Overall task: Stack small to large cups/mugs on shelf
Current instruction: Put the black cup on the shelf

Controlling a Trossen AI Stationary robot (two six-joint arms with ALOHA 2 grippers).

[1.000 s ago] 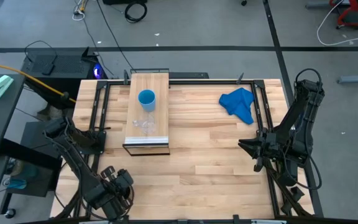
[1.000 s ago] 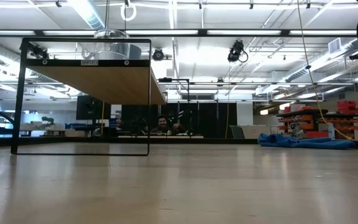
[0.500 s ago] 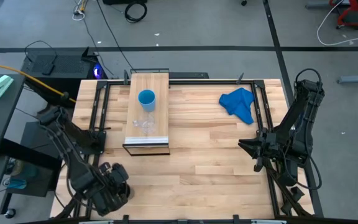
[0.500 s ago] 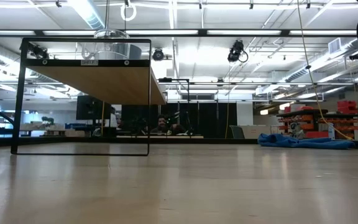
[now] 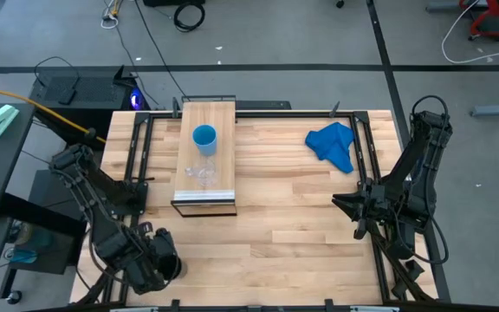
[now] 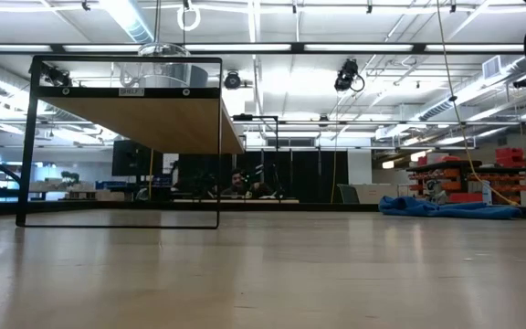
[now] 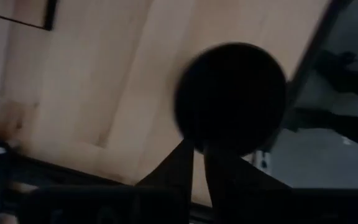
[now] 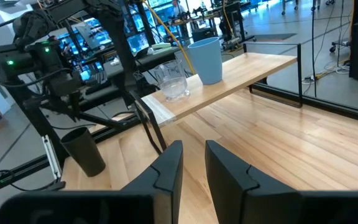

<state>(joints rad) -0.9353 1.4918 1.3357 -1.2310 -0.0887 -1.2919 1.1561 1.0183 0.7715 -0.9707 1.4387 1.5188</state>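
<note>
- The long light-wood box shelf with a pale striped front and thin dark frame (image 5: 219,130) stands on the left half of the wide wooden plank worktop (image 5: 293,217). Its long side runs from the near edge of the worktop toward the far edge, with the striped end nearest.
- The bright-blue round smooth cup (image 5: 204,139) stands upright on the shelf, mouth up, near the middle.
- The small clear glass cup (image 5: 201,173) stands upright on the shelf too, just beside the blue cup and closer to the striped end. You can see the wood through it.
- The two cups stand side by side, not one inside the other.
- The larger black round cup (image 8: 82,149) is not on the shelf. It stands upright on the worktop at the near left corner, mouth up, a bit wider at the top, with a dull dark skin.
- The left tool (image 7: 199,163) is low at that same corner, with the black cup right in front of its tips. I cannot tell if its fingers are apart or pressed on the cup.
- The right tool (image 8: 193,149) waits over the right side of the worktop. Its fingers are apart and hold nothing.
- A soft crumpled blue cloth (image 5: 333,143) lies at the far right of the worktop, well apart from the shelf.
</note>
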